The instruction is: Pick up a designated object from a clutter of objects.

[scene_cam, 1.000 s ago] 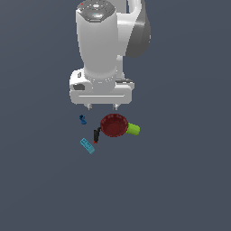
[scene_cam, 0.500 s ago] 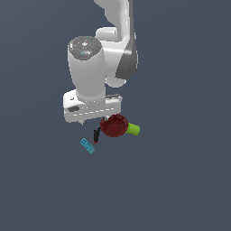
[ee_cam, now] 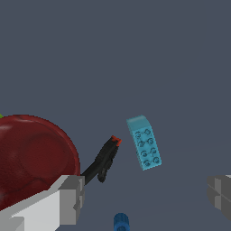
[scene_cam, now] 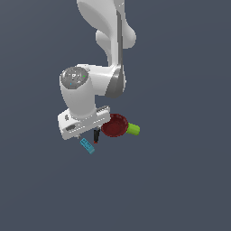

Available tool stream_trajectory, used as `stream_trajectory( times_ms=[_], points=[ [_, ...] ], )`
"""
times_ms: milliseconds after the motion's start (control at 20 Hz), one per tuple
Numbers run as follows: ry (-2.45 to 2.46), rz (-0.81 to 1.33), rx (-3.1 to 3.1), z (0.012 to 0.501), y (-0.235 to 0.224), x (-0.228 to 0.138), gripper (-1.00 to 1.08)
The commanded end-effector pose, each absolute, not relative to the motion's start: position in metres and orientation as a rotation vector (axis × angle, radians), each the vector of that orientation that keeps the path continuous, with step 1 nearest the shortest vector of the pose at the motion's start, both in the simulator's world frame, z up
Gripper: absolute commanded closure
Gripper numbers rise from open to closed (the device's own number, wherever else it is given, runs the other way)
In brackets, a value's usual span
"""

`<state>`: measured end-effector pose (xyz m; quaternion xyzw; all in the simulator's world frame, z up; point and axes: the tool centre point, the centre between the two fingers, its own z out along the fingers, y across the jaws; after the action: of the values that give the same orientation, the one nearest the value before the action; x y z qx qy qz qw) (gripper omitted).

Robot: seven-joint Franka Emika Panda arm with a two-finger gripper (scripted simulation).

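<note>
The designated object, a small flat cyan box (scene_cam: 87, 145) (ee_cam: 144, 142) with faint round markings, lies at the exterior view's left edge of the clutter of objects. My gripper (scene_cam: 85, 131) (ee_cam: 146, 196) hangs short of it and is open. In the wrist view the box lies between and ahead of the two grey fingers (ee_cam: 72, 198). Nothing is held. A thin black-and-red tool (scene_cam: 96, 135) (ee_cam: 103, 160) lies right beside the box.
A dark red bowl (scene_cam: 115, 125) (ee_cam: 31, 158) sits beyond the tool, with a lime green cylinder (scene_cam: 133, 129) against its far side. A tiny dark blue piece (ee_cam: 121, 222) shows only in the wrist view, near the hand.
The arm has swung down and toward the exterior view's left, closer to the cyan box. The hand now hides the tiny blue piece in the exterior view.
</note>
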<state>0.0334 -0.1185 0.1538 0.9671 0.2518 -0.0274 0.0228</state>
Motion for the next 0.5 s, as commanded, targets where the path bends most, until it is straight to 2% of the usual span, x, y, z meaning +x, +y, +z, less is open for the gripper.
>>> stream_trajectory(
  times_ms=[0, 450],
  points=[
    [0.875, -0.075, 2.976, 0.137, -0.127, 0.036, -0.92],
    [1.133, -0.030, 2.917, 0.091, -0.147, 0.039, -0.92]
  ],
)
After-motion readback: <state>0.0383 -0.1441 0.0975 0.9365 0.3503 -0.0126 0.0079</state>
